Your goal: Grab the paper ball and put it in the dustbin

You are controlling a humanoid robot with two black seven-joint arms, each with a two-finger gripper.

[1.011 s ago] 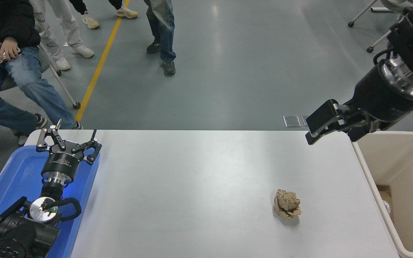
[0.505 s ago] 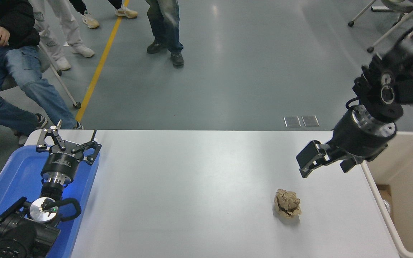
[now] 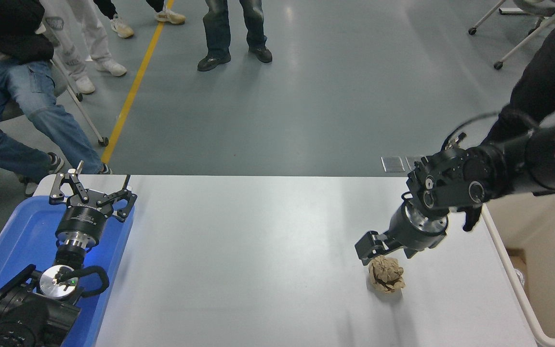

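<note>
Head view: right pincer (image 3: 377,251) at the paper ball (image 3: 386,273) on the worktop (image 3: 258,250), can't tell if open. Reach step. Next: close on it, lift, carry right to dustbin (image 3: 542,270). Left pincer (image 3: 92,190) open, parked.

Left gripper (image 3: 95,189) parked lower left, fingers spread, right gripper (image 3: 378,250) angled downward

Blue tray (image 3: 12,241) at white table (image 3: 258,250) left edge; people (image 3: 12,86) beyond.
</note>
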